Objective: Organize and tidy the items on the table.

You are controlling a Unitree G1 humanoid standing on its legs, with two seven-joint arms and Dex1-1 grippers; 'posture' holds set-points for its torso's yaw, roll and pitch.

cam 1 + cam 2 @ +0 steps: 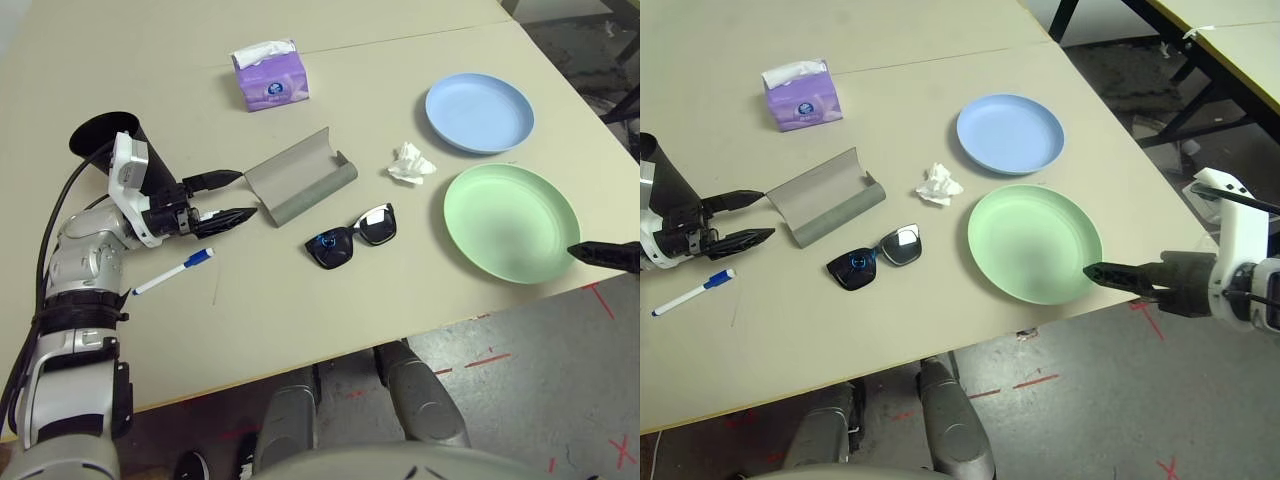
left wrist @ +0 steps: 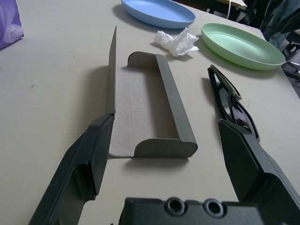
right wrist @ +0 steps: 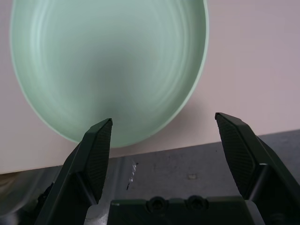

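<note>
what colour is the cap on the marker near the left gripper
Blue: the marker has a white body and a blue cap, clearest in the left eye view.

A lab or workshop: bare grey concrete floor [image 1: 1090, 400] with red tape marks [image 1: 1155, 320], plain beige table [image 1: 300, 310].

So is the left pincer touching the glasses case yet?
Apart. In the left eye view the open left pincer stops just short of the case, bare table between them.
</note>
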